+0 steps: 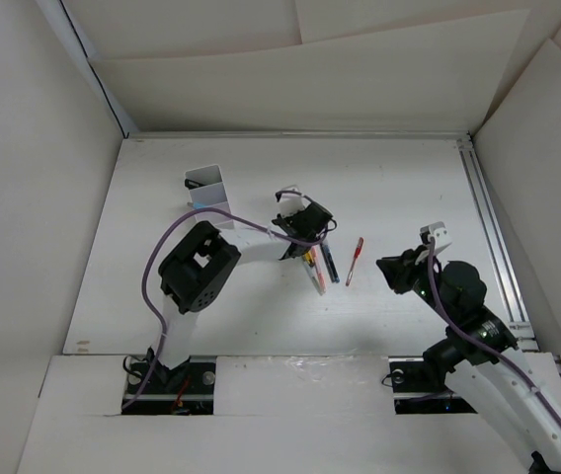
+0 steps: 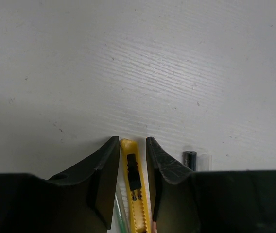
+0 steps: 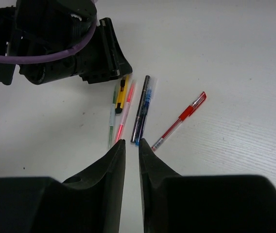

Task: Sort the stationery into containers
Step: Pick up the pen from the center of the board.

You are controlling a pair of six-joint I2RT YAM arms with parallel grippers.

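Several pens lie side by side at mid-table. Among them is a yellow cutter-like item with a black slider (image 2: 134, 189) (image 3: 122, 92), a pink pen (image 3: 125, 114), a green pen (image 3: 112, 121) and a dark and a blue pen (image 3: 142, 109) (image 1: 330, 265). A red pen (image 3: 179, 121) (image 1: 355, 261) lies apart to the right. My left gripper (image 2: 132, 141) (image 1: 310, 232) is down at the table, open, its fingers straddling the yellow item's end. A thin gap shows at the right finger. My right gripper (image 3: 132, 144) (image 1: 394, 272) hovers near the pens' near ends, open by a narrow gap, holding nothing. The white three-compartment box (image 1: 209, 193) stands at the back left.
A black pen end (image 2: 190, 159) lies just right of the left gripper's right finger. White walls enclose the table, and a metal rail (image 1: 493, 227) runs along its right side. The left arm's purple cable (image 1: 152, 267) loops over its elbow.
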